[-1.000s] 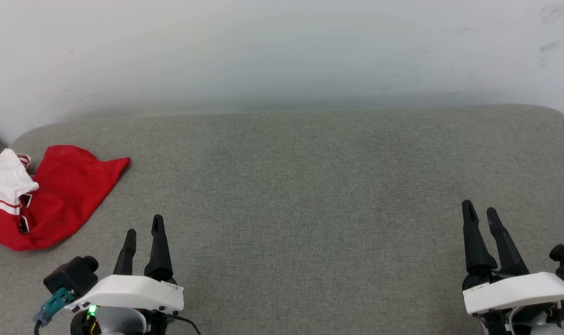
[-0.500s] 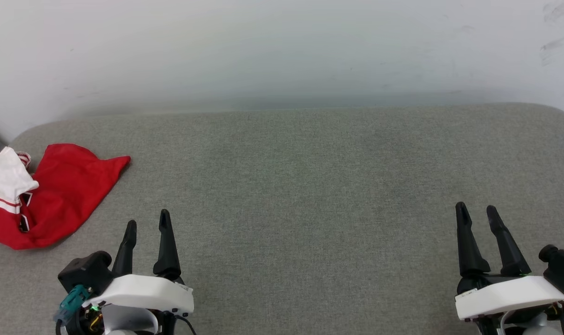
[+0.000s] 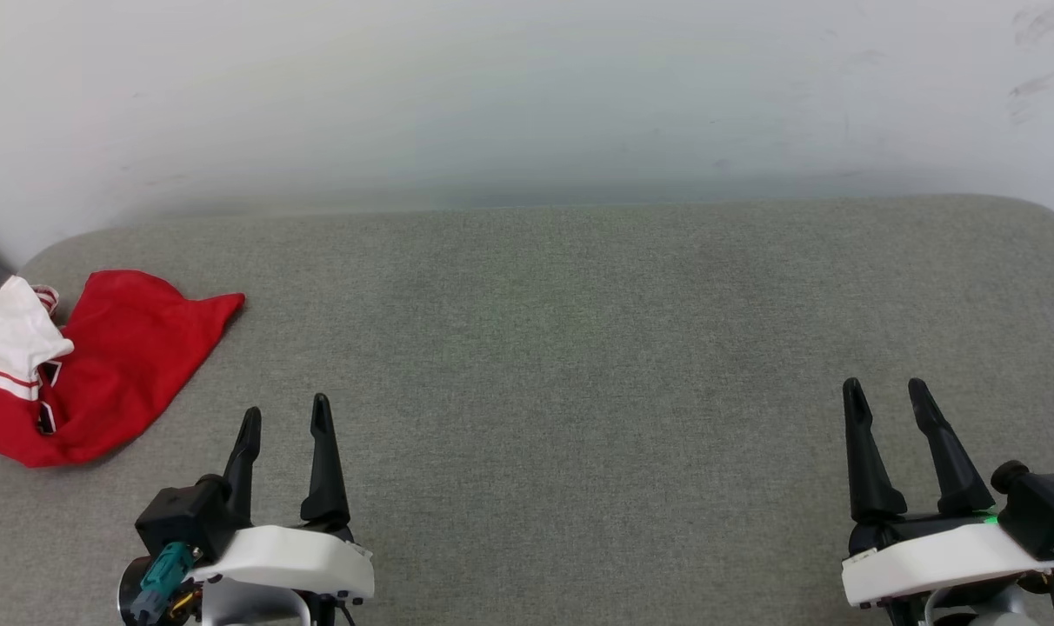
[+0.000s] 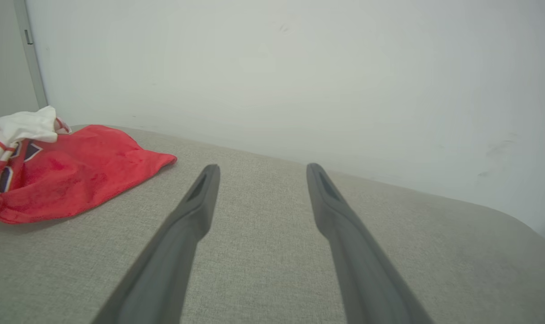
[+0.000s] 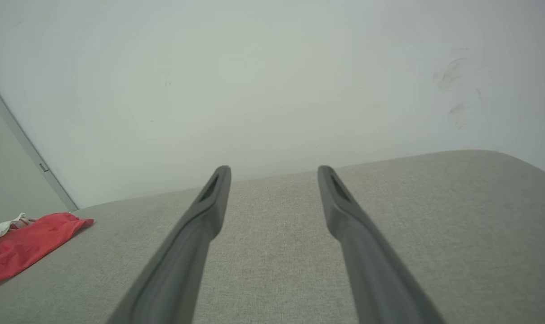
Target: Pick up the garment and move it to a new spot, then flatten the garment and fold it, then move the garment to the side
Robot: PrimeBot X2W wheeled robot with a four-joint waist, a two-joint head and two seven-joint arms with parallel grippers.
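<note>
The garment [image 3: 110,365] lies crumpled, unlifted on the surface [image 3: 579,348], so basically the whole job's ahead, with the left tool [image 3: 285,409] near it and the right tool [image 3: 885,384] well apart, both spread and empty.

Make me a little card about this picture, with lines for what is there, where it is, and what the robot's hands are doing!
shirt: red with a white sleeve, crumpled in a heap
where: far left of the grey pad, close to its edge
left gripper: open, empty, not touching the shirt, the nearer one to it
right gripper: open, empty, far right of the pad
behind: white wall
picked up: not yet
folded: not yet
</note>
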